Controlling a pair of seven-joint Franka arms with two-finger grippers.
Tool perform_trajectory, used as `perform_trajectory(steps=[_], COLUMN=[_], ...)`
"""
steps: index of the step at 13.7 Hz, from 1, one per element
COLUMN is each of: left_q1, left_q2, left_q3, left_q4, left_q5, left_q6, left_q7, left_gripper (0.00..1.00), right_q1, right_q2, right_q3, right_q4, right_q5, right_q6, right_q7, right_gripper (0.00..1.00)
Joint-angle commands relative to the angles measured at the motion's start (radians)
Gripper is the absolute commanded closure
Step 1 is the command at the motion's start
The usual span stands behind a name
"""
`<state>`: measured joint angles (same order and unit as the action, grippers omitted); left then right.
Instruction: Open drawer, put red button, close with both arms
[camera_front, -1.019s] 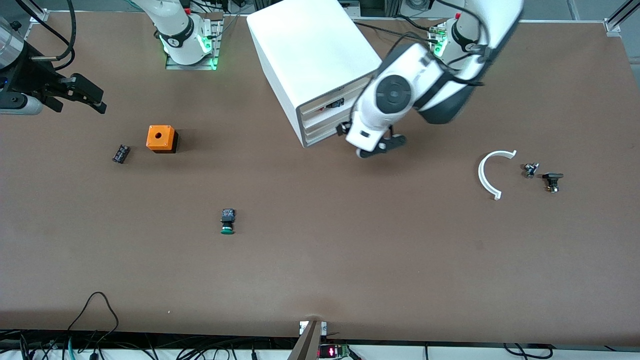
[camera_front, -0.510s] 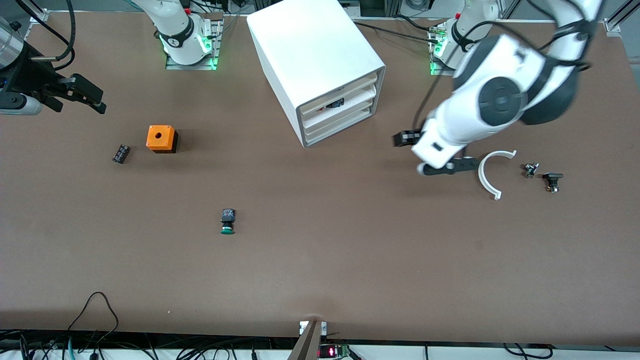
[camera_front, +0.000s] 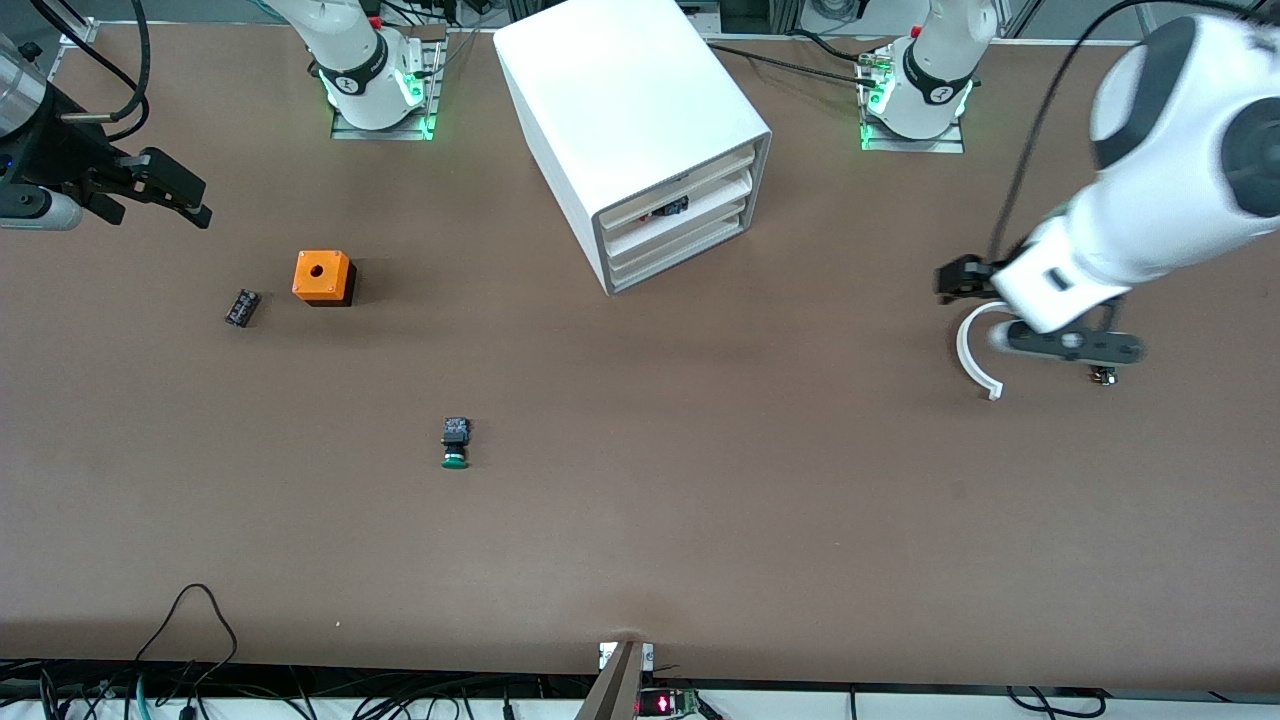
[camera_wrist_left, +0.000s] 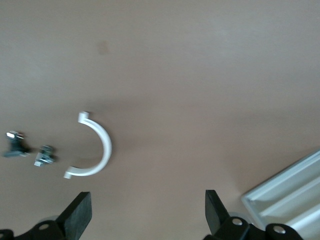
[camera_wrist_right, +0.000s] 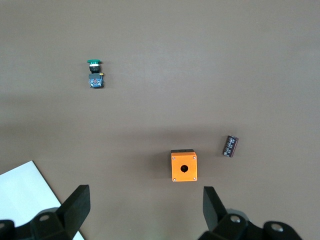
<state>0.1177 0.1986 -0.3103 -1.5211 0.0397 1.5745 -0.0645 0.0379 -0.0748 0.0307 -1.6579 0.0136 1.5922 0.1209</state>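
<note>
Drawer (camera_front: 715, 200), the wide white plastic tray second highest in the white cabinet (camera_front: 620, 90), looks almost shut, so you are at the closing step.

- **Right gripper (camera_wrist_right: 145, 196):** it waits over the table's (camera_front: 640, 520) right-arm end, fingers wide and empty.
- **Drawer:** a small dark thing (camera_front: 668, 208) shows in it (probably the red button, though no cap is visible).
- **Left gripper (camera_wrist_left: 146, 200):** it hovers over a white curved plastic piece (camera_wrist_left: 102, 147), fingers wide and empty.

Next, bring both grippers squarely to the drawer's front.

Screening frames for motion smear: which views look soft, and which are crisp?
Front view: the left arm is smeared, the cabinet and green button crisp. Left wrist view: the white arc and screws look soft. Right wrist view: the orange box is sharp.
</note>
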Motion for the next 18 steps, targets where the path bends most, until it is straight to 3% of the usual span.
perform_trajectory(steps=[1, 3, 7, 11, 18], left_q1=[-0.096, -0.125, -0.182, -0.185, -0.179], left_q2=[-0.111, -0.163, -0.269, -0.266, -0.242], left_q3=[0.170, 0.247, 0.319, 0.348, 0.339], left_q4=[-0.106, -0.166, -0.241, -0.243, -0.211], left_q5=[-0.004, -0.023, -0.009, -0.014, -0.009], left_q6=[0.065, 0.125, 0.205, 0.197, 0.125], left_q7=[0.121, 0.220, 0.227, 0.204, 0.160], left_gripper=[0.00, 0.00, 0.00, 0.00, 0.00], right_q1=[0.002, 0.002, 0.003, 0.003, 0.002], right_q2=[0.004, 0.004, 0.006, 0.006, 0.006], right_q3=[-0.002, -0.002, -0.002, -0.002, -0.002], right_q4=[0.020, 0.020, 0.020, 0.020, 0.020], right_q5=[0.002, 0.005, 0.005, 0.003, 0.003], right_q6=[-0.003, -0.003, 0.002, 0.003, 0.006], right_q7=[0.064, 0.068, 0.075, 0.074, 0.072], right_gripper=[0.00, 0.00, 0.00, 0.00, 0.00])
